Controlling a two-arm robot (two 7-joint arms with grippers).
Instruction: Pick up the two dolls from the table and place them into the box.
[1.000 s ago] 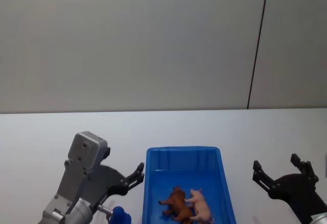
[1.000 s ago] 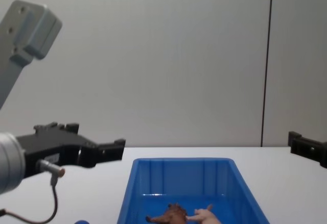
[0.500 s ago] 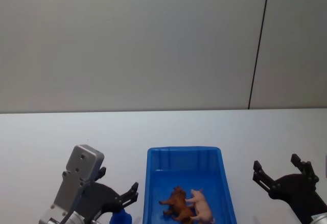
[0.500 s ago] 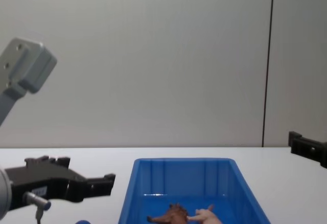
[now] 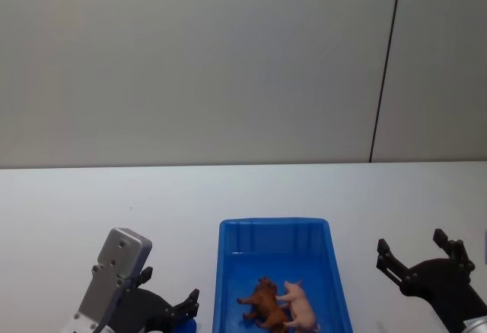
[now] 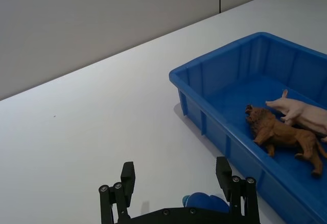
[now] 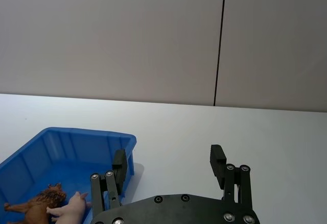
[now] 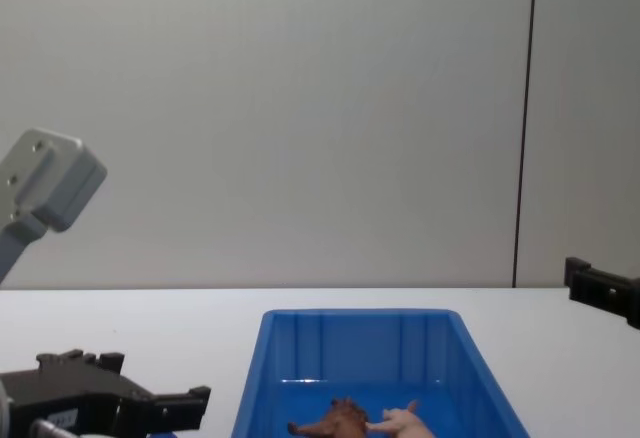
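- Down at the near end of the blue box (image 5: pixel 275 230), both dolls already lie on its floor: the brown doll (image 5: pixel 260 301) and the pink doll (image 5: pixel 298 306) side by side and touching, the brown one toward the box's left wall.
- Neither doll stands; each is tipped onto its side with legs sticking out.
- From the left wrist view, the brown doll (image 6: pixel 283 136) has its long axis running along the length of the box, head toward the far end wall. The pink doll (image 6: pixel 301 116) lies roughly parallel, also head toward the far end, I think, though its rear runs off the picture's edge.
- I judge both to be light, stiff moulded figures, not fragile. The brown one's rough coat should grip well; the pink one looks smoother and might slip.
- If I had to take one again, I'd close across the torso, crosswise to the long axis, and avoid the thin legs.
- My left claw (image 6: pixel 176 188) is spread wide with nothing in it, low over the desk (image 5: pixel 228 188) beside the box's left wall, near the desk's near edge.
- My right claw (image 7: pixel 168 168) is likewise spread and empty, off the box's right wall.
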